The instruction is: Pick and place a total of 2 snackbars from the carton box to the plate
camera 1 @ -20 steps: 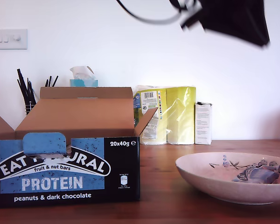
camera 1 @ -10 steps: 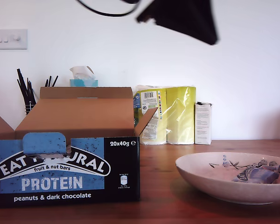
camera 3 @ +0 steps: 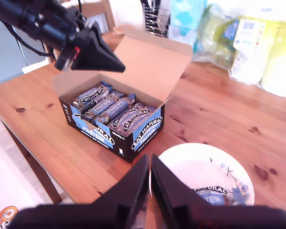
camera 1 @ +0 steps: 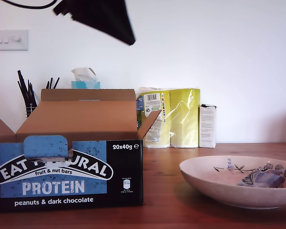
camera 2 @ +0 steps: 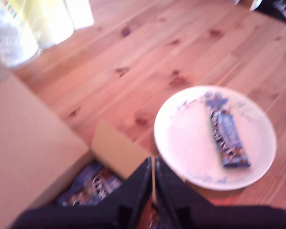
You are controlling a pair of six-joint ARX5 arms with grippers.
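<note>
The carton box (camera 1: 66, 171) stands open at the exterior view's left, with several snackbars (camera 3: 109, 107) lined up inside. One snackbar (camera 1: 264, 179) lies in the plate (camera 1: 214, 186) at the exterior view's right. My first gripper (camera 1: 128, 40) hangs high above the box, shut and empty. Its wrist view looks down on the box corner (camera 2: 28, 143), a few bars (camera 2: 90, 186) and the plate (camera 2: 186, 143) with its bar (camera 2: 226, 138). My second gripper (camera 3: 149, 162) is shut and empty, high above the plate (camera 3: 190, 167). It is out of the exterior view.
A yellow package (camera 1: 174, 117), a small white carton (camera 1: 207, 126), a tissue box (camera 1: 86, 78) and a holder of black pens (camera 1: 28, 95) stand along the back wall. The wooden table's edge (camera 3: 33, 152) runs close to the box's front side.
My first arm has swung across the top of the exterior view from upper right to upper left, ending over the carton box. The box, plate and bar have not moved.
</note>
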